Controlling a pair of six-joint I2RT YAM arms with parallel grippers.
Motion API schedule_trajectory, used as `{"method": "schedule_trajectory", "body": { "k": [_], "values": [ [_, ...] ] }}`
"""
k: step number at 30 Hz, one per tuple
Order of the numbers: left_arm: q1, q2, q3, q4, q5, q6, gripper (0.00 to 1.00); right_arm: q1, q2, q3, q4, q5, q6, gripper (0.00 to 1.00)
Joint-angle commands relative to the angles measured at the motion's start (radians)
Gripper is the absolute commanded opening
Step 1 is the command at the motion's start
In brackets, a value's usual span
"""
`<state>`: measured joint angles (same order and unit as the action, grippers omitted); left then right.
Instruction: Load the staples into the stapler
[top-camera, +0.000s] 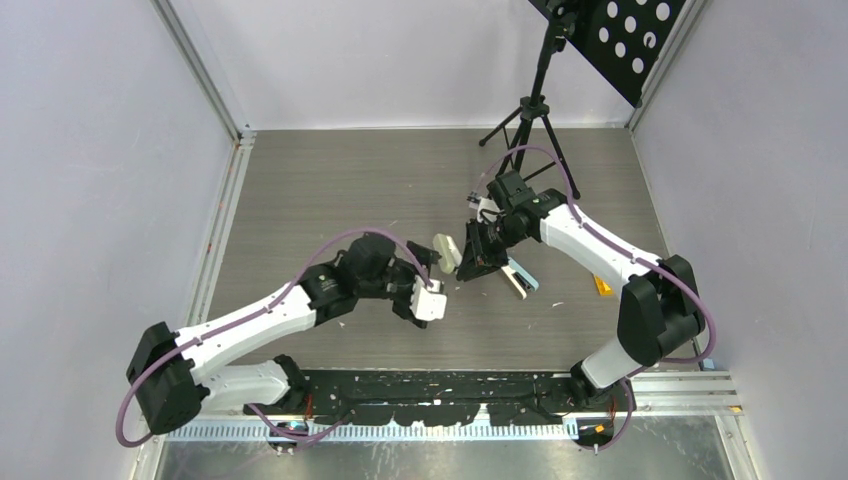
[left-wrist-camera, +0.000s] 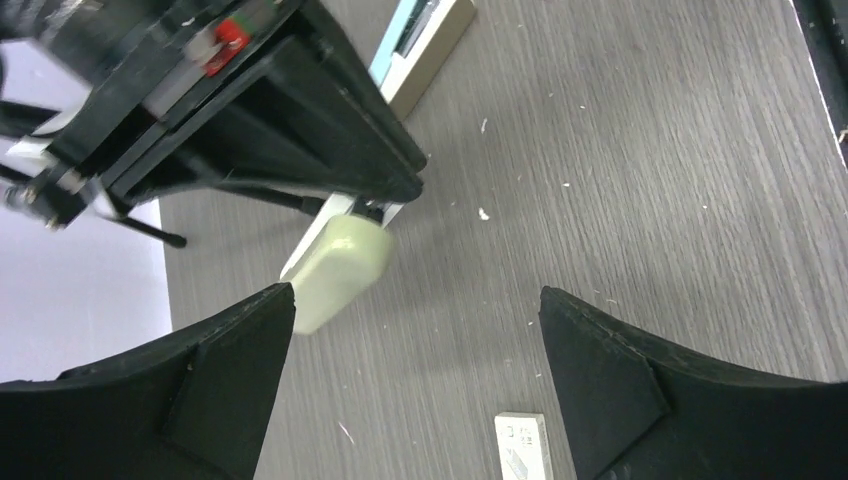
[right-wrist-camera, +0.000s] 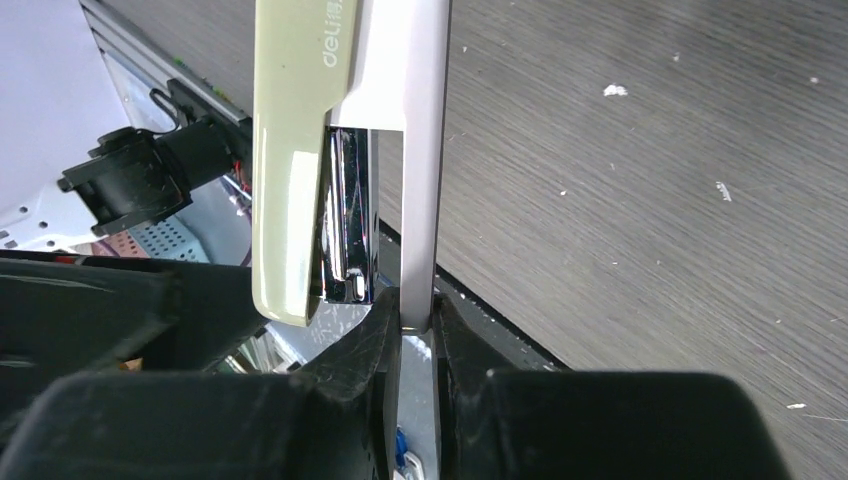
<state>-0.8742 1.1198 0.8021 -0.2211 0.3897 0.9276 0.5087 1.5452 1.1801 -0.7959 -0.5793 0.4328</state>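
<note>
From above, the left tool (top-camera: 432, 300) is held well above the middle of the grey table (top-camera: 330, 190). The right tool (top-camera: 468, 262) is just beside it and grips a pale green stapler (top-camera: 446, 250). A second stapler with a blue side (top-camera: 520, 280) lies flat on the table, just in front of the right tool. A small orange thing (top-camera: 601, 286) lies farther to the right. A black stand (top-camera: 530, 110) is at the back of the table. The staple box cannot be made out in this view.

In the left wrist view, the left tool (left-wrist-camera: 415, 295) is wide open, with only bare table between its two black fingers (left-wrist-camera: 200, 400). The staple box (left-wrist-camera: 522, 445), small, flat and white, lies on the table near the bottom edge, closer to the right finger. The green stapler (left-wrist-camera: 340, 270) pokes out from under the black right tool (left-wrist-camera: 250, 120). The stapler with a blue side (left-wrist-camera: 430, 40) lies beyond it at the top.

In the right wrist view, the right tool (right-wrist-camera: 415, 330) is squeezed tight on the white bottom part of the green stapler (right-wrist-camera: 290, 180). The green top stands a little apart from that bottom part. A shiny metal strip (right-wrist-camera: 350, 200) shows in the gap.
</note>
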Motion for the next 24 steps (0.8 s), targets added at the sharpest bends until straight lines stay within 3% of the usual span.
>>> {"method": "schedule_trajectory", "body": {
  "k": [1, 15, 19, 24],
  "values": [
    [-0.059, 0.034, 0.017, 0.07, -0.082, 0.131, 0.93, 0.005, 0.002, 0.057, -0.049, -0.089, -0.038, 0.0],
    [-0.076, 0.101, 0.052, 0.084, -0.097, 0.18, 0.77, 0.081, 0.029, 0.076, -0.085, -0.086, -0.065, 0.0],
    [-0.084, 0.109, 0.057, 0.061, -0.094, 0.177, 0.62, 0.086, 0.028, 0.083, -0.083, -0.084, -0.066, 0.0],
    [-0.099, 0.114, 0.059, 0.056, -0.105, 0.16, 0.27, 0.092, 0.029, 0.091, -0.079, -0.074, -0.064, 0.0]
  ]
}}
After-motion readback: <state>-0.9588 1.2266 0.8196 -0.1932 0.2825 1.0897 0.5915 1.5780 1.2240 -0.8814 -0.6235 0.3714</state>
